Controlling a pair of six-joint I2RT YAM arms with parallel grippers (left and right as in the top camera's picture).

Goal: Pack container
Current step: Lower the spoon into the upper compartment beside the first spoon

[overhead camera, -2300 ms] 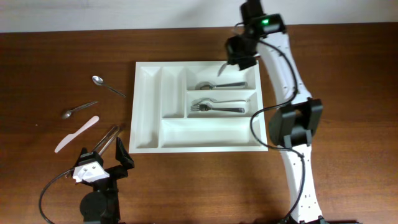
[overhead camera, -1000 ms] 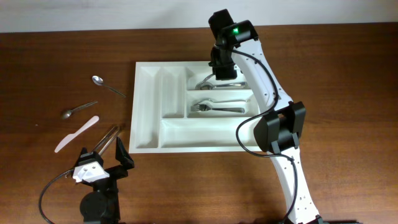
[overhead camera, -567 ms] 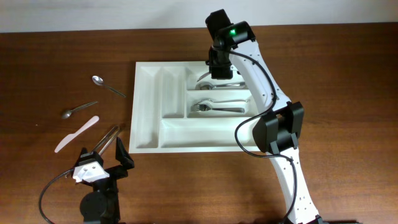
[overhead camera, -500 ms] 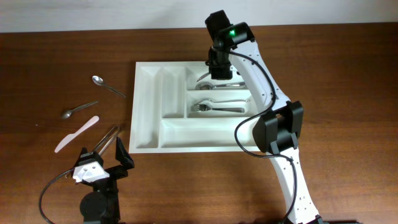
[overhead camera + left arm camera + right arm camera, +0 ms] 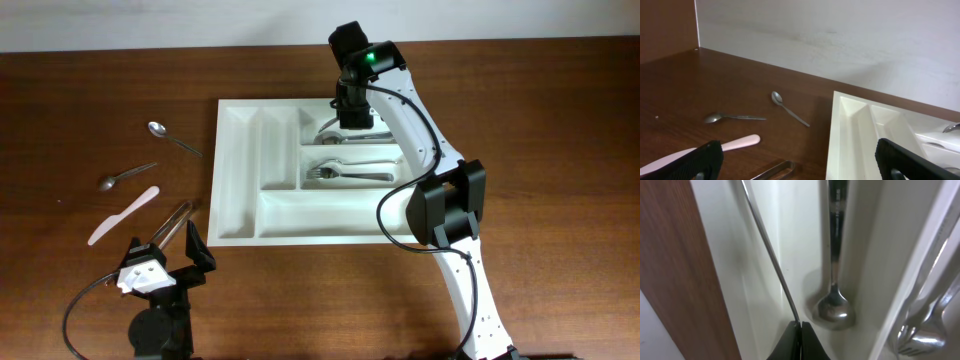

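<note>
The white cutlery tray (image 5: 330,212) lies mid-table and also shows in the left wrist view (image 5: 852,135). My right gripper (image 5: 350,108) hangs low over its upper wide compartment, shut on the thin handle of a metal utensil (image 5: 765,250); the utensil's head is out of view. A spoon (image 5: 834,305) lies in that compartment beside it. Forks (image 5: 348,173) lie in the middle wide compartment. My left gripper (image 5: 165,262) is open and empty near the front left, and its fingers frame the left wrist view (image 5: 800,172).
Left of the tray on the wood lie two metal spoons (image 5: 172,138) (image 5: 126,177), a white plastic knife (image 5: 123,215) and metal tongs (image 5: 172,222). The two narrow compartments and the bottom wide one hold nothing. A pale wall runs along the back.
My right gripper has moved left from the tray's upper right corner, carrying the utensil, and now sits low over the upper wide compartment. The left arm has not moved.
</note>
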